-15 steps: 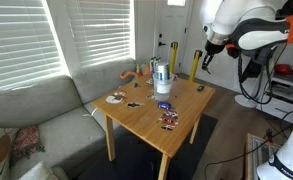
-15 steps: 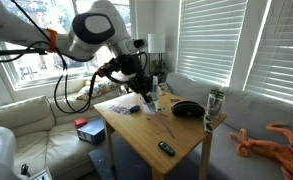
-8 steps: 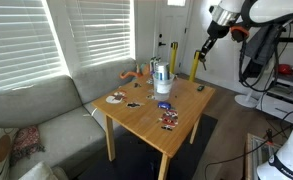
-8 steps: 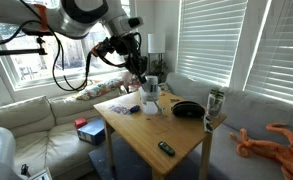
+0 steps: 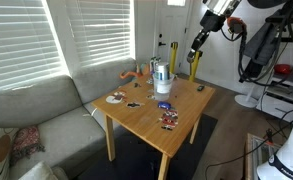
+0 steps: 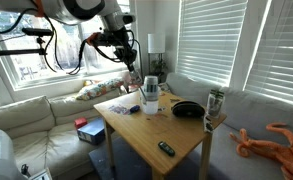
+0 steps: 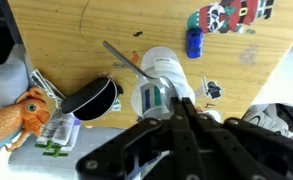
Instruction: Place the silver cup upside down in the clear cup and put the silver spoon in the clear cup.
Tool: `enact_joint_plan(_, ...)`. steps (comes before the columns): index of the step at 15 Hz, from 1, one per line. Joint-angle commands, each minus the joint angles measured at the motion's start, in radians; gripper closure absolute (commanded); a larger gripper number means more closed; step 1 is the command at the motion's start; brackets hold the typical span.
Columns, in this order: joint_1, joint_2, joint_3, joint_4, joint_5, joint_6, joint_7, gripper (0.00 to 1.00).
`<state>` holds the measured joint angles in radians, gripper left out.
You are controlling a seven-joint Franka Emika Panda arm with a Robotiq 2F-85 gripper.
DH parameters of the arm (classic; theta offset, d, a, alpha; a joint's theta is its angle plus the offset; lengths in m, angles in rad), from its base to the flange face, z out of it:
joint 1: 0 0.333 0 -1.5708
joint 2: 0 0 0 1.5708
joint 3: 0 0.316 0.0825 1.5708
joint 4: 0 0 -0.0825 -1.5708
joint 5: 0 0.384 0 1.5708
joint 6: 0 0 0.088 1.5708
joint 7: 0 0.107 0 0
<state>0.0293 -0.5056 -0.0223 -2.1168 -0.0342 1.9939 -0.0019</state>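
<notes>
The silver cup point(image 5: 162, 72) stands stacked on the clear cup point(image 5: 163, 87) near the table's back edge; both show in the other exterior view too, silver cup point(image 6: 149, 89) over clear cup point(image 6: 150, 103). In the wrist view the silver cup point(image 7: 151, 100) shows striped reflections beside the whitish clear cup point(image 7: 168, 63). The silver spoon point(image 7: 121, 57) hangs from my gripper, clear of the cups. My gripper point(image 5: 193, 55) point(image 6: 129, 70) point(image 7: 183, 103) hangs high above the table, away from the cups, shut on the silver spoon.
Two upright yellow sticks stand at the table's back edge. A dark glasses case point(image 6: 188, 109) point(image 7: 91, 97), a blue item point(image 7: 193, 42), a remote point(image 6: 165, 149) and stickers lie on the table point(image 5: 151, 125). An orange plush point(image 6: 271, 140) lies on the sofa.
My gripper has risen from beside the cups to well above the table. The cups have not moved; the spoon has risen with my gripper.
</notes>
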Motion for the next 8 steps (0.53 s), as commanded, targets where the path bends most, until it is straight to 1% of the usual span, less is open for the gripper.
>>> enact_joint_plan(1,0.027,0.035,-0.016,0.080,0.084,-0.051,-0.064,0.99)
enact_joint_plan(6,0.038,0.062,-0.018,0.130,0.144,-0.090,-0.118,0.99)
enact_joint_plan(8,0.043,0.075,-0.015,0.142,0.158,-0.085,-0.138,0.99)
